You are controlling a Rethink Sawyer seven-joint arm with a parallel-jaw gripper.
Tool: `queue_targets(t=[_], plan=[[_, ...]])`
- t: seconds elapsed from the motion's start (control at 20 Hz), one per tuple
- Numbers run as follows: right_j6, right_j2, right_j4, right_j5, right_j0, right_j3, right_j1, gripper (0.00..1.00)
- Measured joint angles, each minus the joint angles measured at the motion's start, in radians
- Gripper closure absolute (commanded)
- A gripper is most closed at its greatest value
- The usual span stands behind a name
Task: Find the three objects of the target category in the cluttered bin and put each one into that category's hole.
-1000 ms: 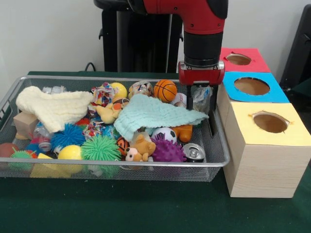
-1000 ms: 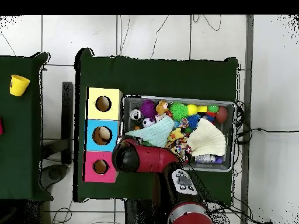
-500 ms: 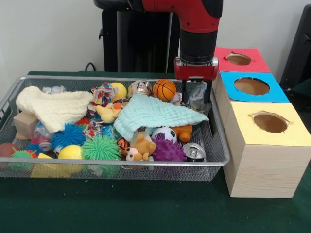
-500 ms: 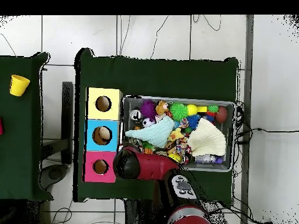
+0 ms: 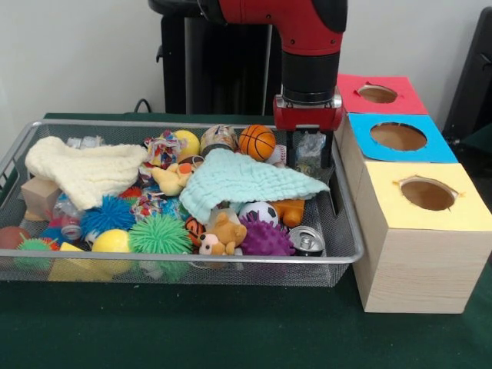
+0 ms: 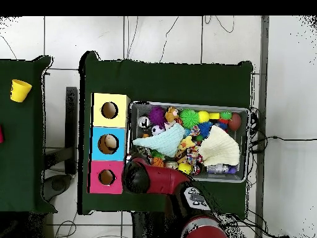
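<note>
The wire bin point(image 5: 23, 146) fills the left and centre of the front view; the three boxes stand at its right – red box point(image 5: 400, 104) at upper right, blue box point(image 5: 427, 146) below it, yellow box point(image 5: 461, 219) lowest. The arm point(image 5: 307, 38) comes down at top centre, above the bin's upper right corner, beside the blue box.

The gripper point(image 5: 310, 150) has its fingers open around a crumpled clear plastic bottle point(image 5: 310, 147), still lying among the other toys just right of the mint cloth point(image 5: 246, 181) and the basketball point(image 5: 257, 141).

Step in hand, as judged: grasp the bottle and carry it to its hole. Raise it above the bin rim before moving sideways, keep the grip firm – thin plastic may slip – and centre it over the hole before release.

Compared with one second ago, the gripper and bottle sit lower but further toward the top of the frame; the basketball has shifted slightly left.
</note>
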Motion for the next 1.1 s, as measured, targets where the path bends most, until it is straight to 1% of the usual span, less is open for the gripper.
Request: queue_targets(t=[0.35,0.6,0.65,0.8,1.1], plan=[[0.001,0.008,0.02,-0.001,-0.009,0.008,0.0,0.0],[0.001,0.004,0.06,0.012,-0.003,0.011,0.0,0.0],[0.001,-0.003,0.074,0.019,0.005,0.01,-0.001,0.0],[0.001,-0.058,0.129,0.055,0.071,-0.012,-0.001,0.0],[0.001,-0.131,0.166,0.113,0.154,-0.047,-0.003,0.0]])
